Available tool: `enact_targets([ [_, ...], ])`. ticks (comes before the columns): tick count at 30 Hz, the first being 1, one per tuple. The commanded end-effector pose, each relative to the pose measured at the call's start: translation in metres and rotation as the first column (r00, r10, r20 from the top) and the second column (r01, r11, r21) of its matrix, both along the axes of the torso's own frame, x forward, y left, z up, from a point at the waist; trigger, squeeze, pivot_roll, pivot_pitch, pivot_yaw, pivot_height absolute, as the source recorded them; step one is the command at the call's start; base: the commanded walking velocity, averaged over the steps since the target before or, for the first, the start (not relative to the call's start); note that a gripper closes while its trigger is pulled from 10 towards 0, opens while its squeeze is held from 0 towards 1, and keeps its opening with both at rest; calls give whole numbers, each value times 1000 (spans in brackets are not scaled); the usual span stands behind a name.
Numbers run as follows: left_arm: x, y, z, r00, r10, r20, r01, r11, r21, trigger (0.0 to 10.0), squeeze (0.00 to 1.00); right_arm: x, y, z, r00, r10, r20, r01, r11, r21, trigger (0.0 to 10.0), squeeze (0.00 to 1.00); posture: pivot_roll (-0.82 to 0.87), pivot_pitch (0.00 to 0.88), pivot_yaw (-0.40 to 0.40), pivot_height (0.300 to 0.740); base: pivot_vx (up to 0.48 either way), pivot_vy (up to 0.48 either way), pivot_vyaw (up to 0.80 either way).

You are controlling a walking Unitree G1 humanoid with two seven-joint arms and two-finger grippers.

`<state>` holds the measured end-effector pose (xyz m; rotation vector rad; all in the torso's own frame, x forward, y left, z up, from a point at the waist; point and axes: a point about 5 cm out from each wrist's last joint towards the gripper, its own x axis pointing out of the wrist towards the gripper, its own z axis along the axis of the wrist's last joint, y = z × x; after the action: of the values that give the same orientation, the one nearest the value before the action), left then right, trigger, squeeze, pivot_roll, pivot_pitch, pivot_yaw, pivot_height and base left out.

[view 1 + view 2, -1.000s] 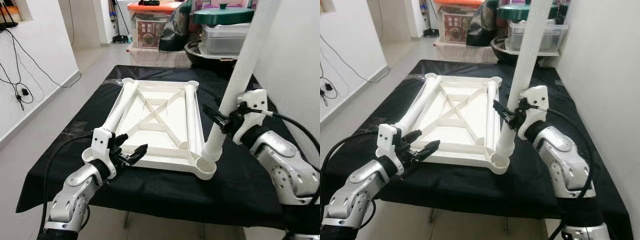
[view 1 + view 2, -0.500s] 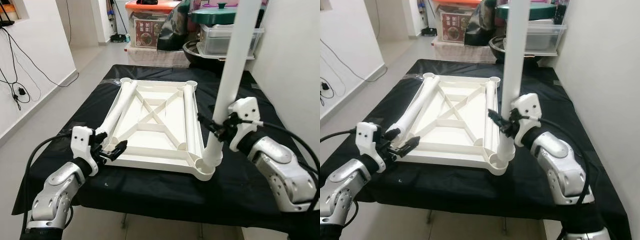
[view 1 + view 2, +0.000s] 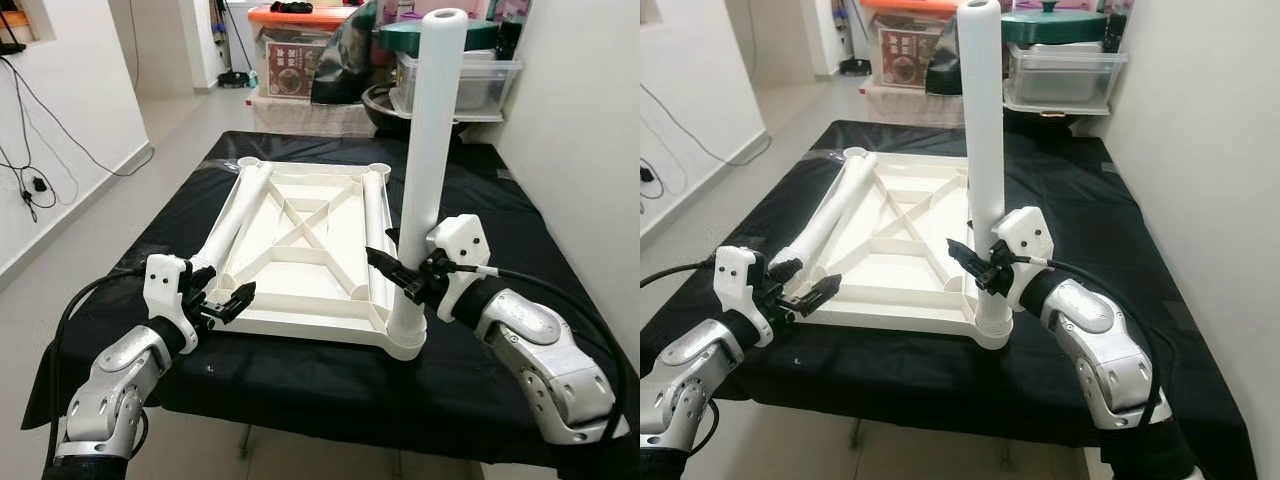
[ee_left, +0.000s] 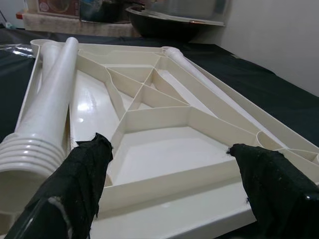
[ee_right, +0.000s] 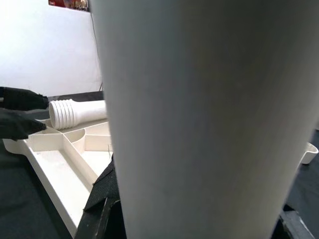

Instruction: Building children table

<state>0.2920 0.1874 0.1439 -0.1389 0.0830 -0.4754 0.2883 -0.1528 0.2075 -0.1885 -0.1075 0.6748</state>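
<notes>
White tabletop (image 3: 300,250) lies upside down on the black cloth (image 3: 480,370); right gripper (image 3: 405,280) clamps a leg (image 3: 425,170) upright in its near corner socket; left gripper (image 3: 225,300) spread open at the near edge.

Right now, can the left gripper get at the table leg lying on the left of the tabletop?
Probably yes. The left gripper is open at the tabletop's near edge, the lying leg's ribbed end just beside it, nothing between.

Two silver jointed arms, left arm (image 3: 125,375), right arm (image 3: 540,345), white wrist housings (image 3: 460,245), black cables (image 3: 90,300) looping to each, long black fingers (image 3: 232,298)
</notes>
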Motion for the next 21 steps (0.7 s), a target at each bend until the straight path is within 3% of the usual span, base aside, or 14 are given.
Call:
enact_targets([
  [1,1,-4,-1,1000,-4,-3,4,1000,-7,10000,0,-3,9,-18,994,52,-99,-50,998,25,0,0,67,0,-57,740,0,0,0],
  [12,1,-4,-4,1000,2,-9,-2,1000,-25,10000,0,5,-5,-37,968,63,-243,-16,981,193,0,0,63,0,-68,740,0,0,0],
  [18,1,-6,-5,1000,3,-10,-3,1000,-29,10000,0,6,-4,-47,957,71,-283,-20,983,180,0,0,74,0,-78,740,0,0,0],
  [21,-1,-4,-5,1000,9,-10,-10,1000,-28,10000,0,2,7,-50,953,113,-280,-70,985,159,0,0,78,0,-81,740,0,0,0],
])
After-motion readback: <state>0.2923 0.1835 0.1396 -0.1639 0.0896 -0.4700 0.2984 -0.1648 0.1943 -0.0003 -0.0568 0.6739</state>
